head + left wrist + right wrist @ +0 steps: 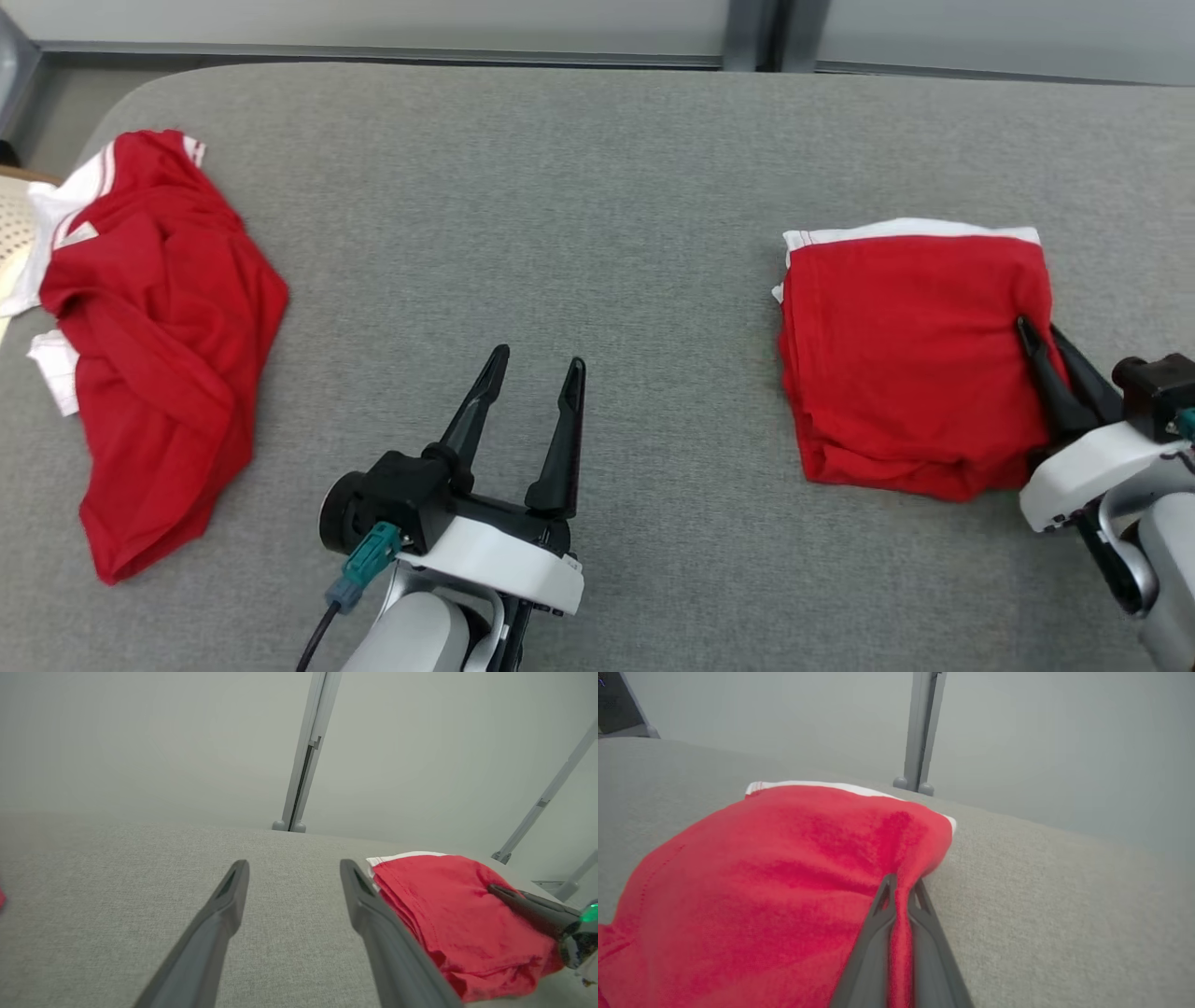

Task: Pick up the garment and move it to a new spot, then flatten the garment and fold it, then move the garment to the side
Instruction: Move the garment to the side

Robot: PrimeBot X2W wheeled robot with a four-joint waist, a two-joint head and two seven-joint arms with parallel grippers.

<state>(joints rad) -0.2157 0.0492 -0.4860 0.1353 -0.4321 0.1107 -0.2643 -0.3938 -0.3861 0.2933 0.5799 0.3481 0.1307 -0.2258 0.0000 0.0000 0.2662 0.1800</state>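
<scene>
Folded red garment (906, 364) at frame right lies on the grey bench (597, 187), its edge pinched between the right gripper's (1036, 329) fingers, while the left gripper's (540, 357) fingers stand wide.

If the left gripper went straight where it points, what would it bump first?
Probably nothing: ahead of the left gripper lies bare grey fabric surface, with the folded red garment off to its right.
</scene>
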